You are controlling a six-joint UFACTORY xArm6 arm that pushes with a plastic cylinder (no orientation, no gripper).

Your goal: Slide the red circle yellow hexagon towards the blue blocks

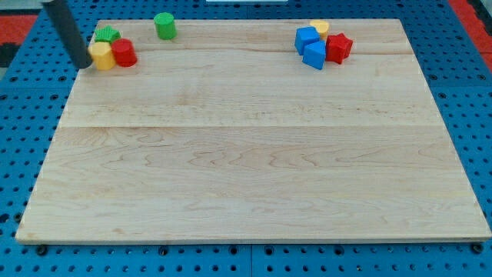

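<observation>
The red circle and the yellow hexagon sit side by side, touching, at the board's top left. My tip is right against the yellow hexagon's left side. Two blue blocks lie together at the top right, far from the pair across the board.
A green block touches the yellow hexagon and red circle from above. A green cylinder stands to their right near the top edge. A red block and a yellow block sit against the blue blocks. The wooden board lies on blue pegboard.
</observation>
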